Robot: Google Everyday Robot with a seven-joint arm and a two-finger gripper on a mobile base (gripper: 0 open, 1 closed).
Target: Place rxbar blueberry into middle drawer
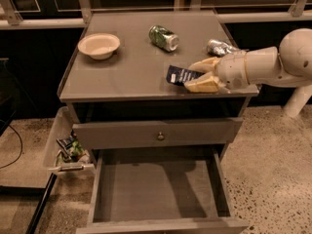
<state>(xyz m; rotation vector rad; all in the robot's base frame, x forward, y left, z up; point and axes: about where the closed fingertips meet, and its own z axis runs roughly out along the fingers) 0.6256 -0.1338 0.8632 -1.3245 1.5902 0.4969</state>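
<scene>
My gripper (201,75) is shut on the rxbar blueberry (179,75), a flat dark navy-blue bar, and holds it above the front right part of the cabinet top (126,67). The bar sticks out to the left from between the cream fingers (202,85). The middle drawer (158,191) stands pulled open below, with a bare grey floor. It lies lower and a little left of the gripper.
A cream bowl (99,45) sits at the back left of the top. A green can (163,37) lies on its side at the back middle. A silver can (219,47) lies behind my gripper. The shut upper drawer front has a round knob (160,136). A side bin (68,147) holds snack packs.
</scene>
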